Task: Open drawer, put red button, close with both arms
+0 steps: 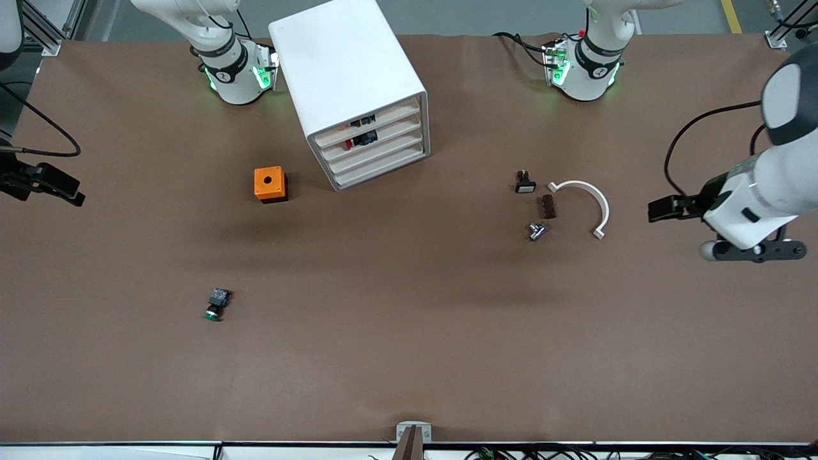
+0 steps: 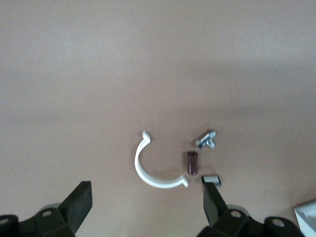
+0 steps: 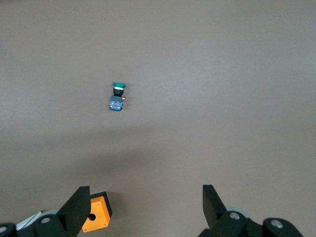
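- I see the white boxy plastic cabinet [image 1: 358, 83] standing on the brown table [image 1: 409, 358] between the two arm bases, its four shallow white tray-drawers facing the front camera.
- The second-highest white tray-drawer [image 1: 374, 137] sits pushed in, flush with the three others.
- Inside it I can make out the small push button with a round red cap and a black body [image 1: 349, 144], seen through the gap above the drawer front, toward the right arm's end of the tray. A second small dark part [image 1: 362, 121] lies in the topmost drawer.
- My left gripper [image 2: 148, 210] hangs over the left arm's end of the table, fingers spread wide and holding nothing.
- In its wrist view, below it on the table, lie a white plastic half-ring clip [image 2: 150, 170], a small brown block [image 2: 192, 163], a silver metal fitting [image 2: 207, 139] and a small black-and-white push button [image 2: 211, 180], all close together but apart.
- My right gripper [image 3: 145, 210] is at the right arm's end of the table, fingers also spread wide and empty.
- Its wrist view shows an orange square box with a round hole in its top [image 3: 96, 213] and the matching green-capped push button [image 3: 117, 96] lying on its side, well apart from the box and nearer to the front camera.
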`<state>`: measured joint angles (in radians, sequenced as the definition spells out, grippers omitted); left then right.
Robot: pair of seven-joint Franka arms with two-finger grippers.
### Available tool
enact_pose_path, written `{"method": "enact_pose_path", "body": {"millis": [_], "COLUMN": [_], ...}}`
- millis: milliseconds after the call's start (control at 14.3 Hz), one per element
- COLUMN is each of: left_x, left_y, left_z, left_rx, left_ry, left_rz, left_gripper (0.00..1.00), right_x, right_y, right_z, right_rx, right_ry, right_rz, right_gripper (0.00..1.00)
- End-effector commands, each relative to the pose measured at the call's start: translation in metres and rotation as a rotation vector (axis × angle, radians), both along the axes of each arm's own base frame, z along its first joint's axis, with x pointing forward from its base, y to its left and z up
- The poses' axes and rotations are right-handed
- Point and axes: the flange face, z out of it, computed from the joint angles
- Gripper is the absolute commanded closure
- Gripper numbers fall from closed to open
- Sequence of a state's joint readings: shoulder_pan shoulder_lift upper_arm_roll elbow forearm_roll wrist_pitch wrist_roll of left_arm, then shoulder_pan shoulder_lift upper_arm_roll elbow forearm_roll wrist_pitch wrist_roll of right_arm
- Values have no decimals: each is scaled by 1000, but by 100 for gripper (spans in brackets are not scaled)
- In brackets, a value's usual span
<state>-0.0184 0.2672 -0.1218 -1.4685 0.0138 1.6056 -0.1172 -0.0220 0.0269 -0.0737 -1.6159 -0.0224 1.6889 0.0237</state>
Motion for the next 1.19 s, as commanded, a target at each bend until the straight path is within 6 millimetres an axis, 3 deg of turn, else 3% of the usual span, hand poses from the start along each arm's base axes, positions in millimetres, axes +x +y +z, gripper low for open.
{"method": "enact_pose_path", "body": {"millis": [0, 210, 561, 771, 1121], "left_x": [-5, 2, -16, -29, -31], "left_y": [0, 3, 25, 27, 21], "left_z": [-12, -12, 42, 76, 81], "left_rx": [27, 21, 27, 28, 16], "left_ry": [-61, -123, -159, -161, -139], "left_rz": [-13, -7, 31, 35, 27], "left_gripper": [1, 1, 1, 1, 1], "right_x": [-6, -6, -6, -6, -6], "right_y": [1, 0, 0, 0, 1], "right_z": [4, 4, 4, 4, 4], "right_rx": [-2, -2, -2, -2, -1], "right_ry": [0, 0, 0, 0, 1], "right_rz": [-13, -14, -14, -14, -13], "right_gripper": [0, 0, 0, 0, 0]}}
